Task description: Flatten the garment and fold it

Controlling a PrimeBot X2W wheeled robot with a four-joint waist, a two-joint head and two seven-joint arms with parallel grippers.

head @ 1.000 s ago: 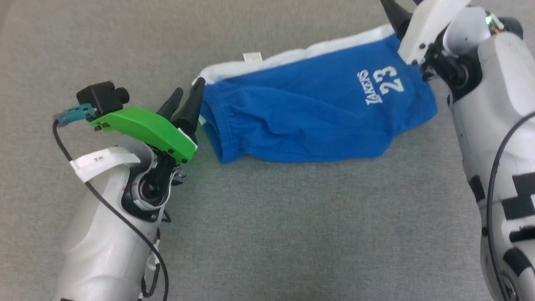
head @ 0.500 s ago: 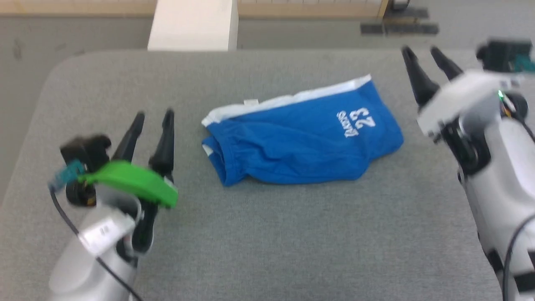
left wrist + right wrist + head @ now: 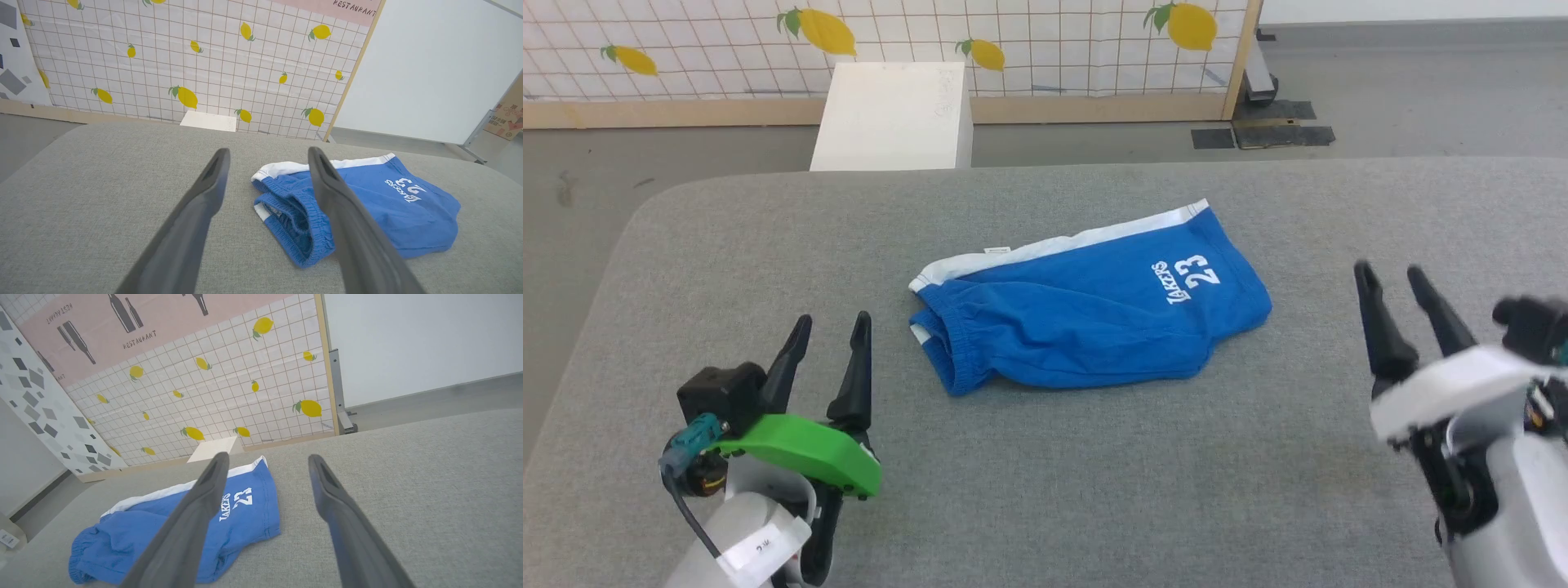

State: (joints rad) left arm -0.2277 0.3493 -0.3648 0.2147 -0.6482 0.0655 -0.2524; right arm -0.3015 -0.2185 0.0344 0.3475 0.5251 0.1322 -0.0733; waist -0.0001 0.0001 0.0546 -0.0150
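Garment (image 3: 392, 216) waistband (image 3: 282, 232) gapes in left wrist view

Three cameras on one garment (image 3: 1086, 318)

The head view looks forward and down from the garment's near side, high enough to take in the grey pad (image 3: 1045, 490) around it. The left wrist view sits low, close off the garment's waistband end, facing along it. The right wrist view sits low off the printed end. All three share the garment and the lemon-print screen (image 3: 1029, 41) beyond it
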